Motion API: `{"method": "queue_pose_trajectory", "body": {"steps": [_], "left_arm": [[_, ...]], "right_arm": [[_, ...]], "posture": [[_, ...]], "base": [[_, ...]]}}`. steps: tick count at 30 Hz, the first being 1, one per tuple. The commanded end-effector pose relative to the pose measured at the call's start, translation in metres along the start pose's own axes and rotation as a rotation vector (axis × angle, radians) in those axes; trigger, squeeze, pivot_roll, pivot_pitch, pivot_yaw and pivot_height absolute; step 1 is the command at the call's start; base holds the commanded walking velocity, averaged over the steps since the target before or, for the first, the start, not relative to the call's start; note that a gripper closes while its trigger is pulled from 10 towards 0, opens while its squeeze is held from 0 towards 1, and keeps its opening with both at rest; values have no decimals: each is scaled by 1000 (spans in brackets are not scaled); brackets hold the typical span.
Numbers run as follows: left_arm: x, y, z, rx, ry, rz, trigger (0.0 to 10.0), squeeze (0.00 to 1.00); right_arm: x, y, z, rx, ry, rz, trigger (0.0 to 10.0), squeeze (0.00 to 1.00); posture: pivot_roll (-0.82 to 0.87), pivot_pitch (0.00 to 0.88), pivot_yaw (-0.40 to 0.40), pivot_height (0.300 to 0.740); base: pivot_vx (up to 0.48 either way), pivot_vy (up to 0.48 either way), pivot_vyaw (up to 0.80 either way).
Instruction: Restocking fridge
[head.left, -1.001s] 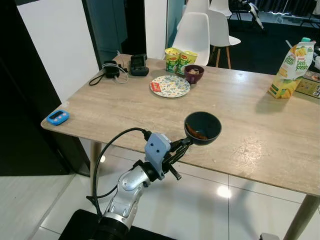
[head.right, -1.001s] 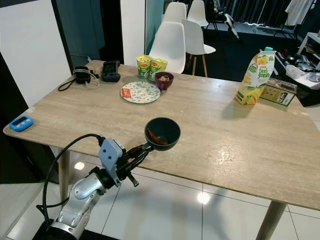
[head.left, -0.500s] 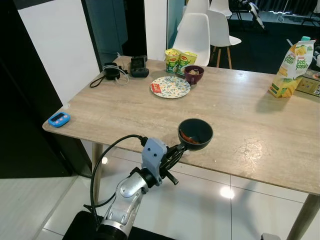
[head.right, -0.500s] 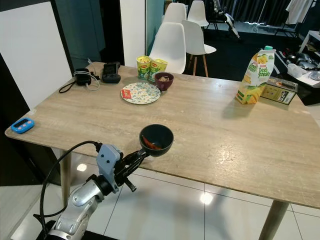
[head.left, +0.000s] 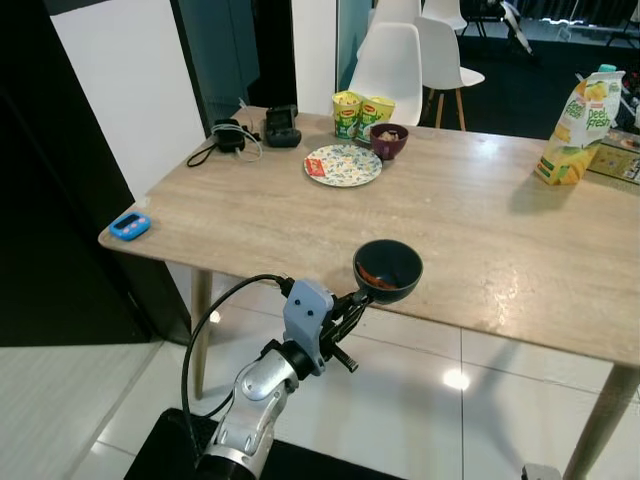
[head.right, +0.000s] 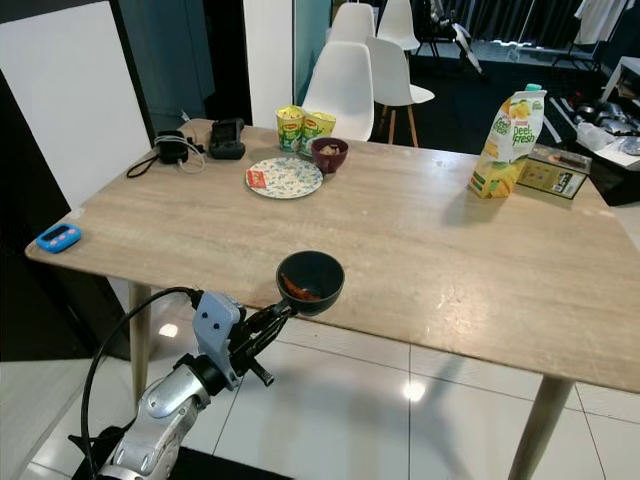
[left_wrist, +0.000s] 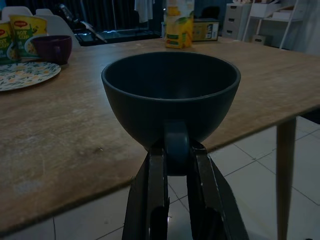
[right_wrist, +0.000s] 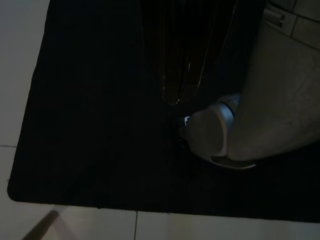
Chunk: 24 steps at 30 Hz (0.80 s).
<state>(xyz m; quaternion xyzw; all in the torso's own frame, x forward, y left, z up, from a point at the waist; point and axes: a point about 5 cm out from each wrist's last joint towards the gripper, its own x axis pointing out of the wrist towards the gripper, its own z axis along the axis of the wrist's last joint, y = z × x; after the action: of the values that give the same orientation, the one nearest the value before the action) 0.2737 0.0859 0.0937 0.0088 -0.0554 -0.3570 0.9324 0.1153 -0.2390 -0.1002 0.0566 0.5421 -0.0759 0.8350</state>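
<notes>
A dark bowl (head.left: 388, 270) with a bit of reddish food in it hangs in the air at the near edge of the wooden table (head.left: 480, 220). My left gripper (head.left: 352, 300) is shut on it, low in front of me. In the left wrist view the two black fingers (left_wrist: 156, 185) clamp the handle on the side of the bowl (left_wrist: 171, 95). The right wrist view is very dark: the right gripper (right_wrist: 175, 75) hangs over a black mat beside my own silver leg.
On the table stand a patterned plate (head.left: 343, 165), a purple bowl (head.left: 388, 141), two noodle cups (head.left: 360, 112), a juice carton (head.left: 575, 125), black chargers with cables (head.left: 280, 128) and a blue timer (head.left: 130, 226). White chairs (head.left: 395, 60) stand behind. Glossy tiled floor lies below.
The camera has drawn back from the table. The bowl, still held by my left gripper, has come from over the tabletop to its near edge and sits a little lower.
</notes>
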Motion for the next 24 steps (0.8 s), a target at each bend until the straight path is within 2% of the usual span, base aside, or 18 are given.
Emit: {"method": "queue_pose_trajectory", "body": {"steps": [1,24], "left_arm": [[3,-3,1,-4,-7,-6,10000,0],[4,-10,1,-5,-8,-22,10000,0]], "right_arm": [[-1,-3,-1,-5,10,-16,10000,0],[-1,-5,-7,-28,39,-58,10000,0]], "posture": [[34,0,-39,740],[34,0,-36,740]], "base": [[-330,0,0],[-350,0,-34]]}}
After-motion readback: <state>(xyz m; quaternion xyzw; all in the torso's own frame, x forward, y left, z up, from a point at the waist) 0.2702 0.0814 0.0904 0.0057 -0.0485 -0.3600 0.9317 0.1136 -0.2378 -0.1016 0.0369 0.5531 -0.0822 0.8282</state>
